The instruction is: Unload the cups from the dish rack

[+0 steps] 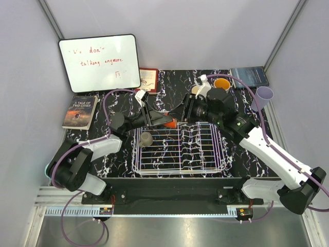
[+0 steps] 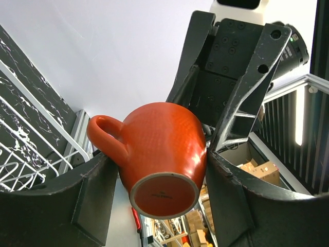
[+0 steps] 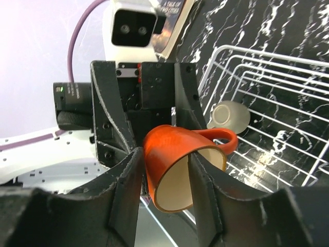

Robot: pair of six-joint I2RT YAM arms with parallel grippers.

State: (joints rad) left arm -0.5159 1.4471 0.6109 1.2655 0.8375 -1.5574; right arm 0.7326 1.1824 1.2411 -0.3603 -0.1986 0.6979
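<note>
Leftward of dish rack (image 1: 180,172) lies "A Tale of Two Cities" (image 1: 79,110).

A black marbled table (image 1: 175,85) is enclosed by pale walls (image 1: 25,92); a whiteboard (image 1: 100,62) is propped at the back, with books (image 1: 80,110) laid nearby.

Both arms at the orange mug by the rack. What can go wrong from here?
1. The orange mug hangs between left jaws and right jaws by the dish rack's far edge; an early release may drop it onto the wires.
2. Only the left grip sits on its rounded, glossy body, so it might twist or slip.
3. The jaws interleave closely; a misaligned pull-away risks a knock.
</note>
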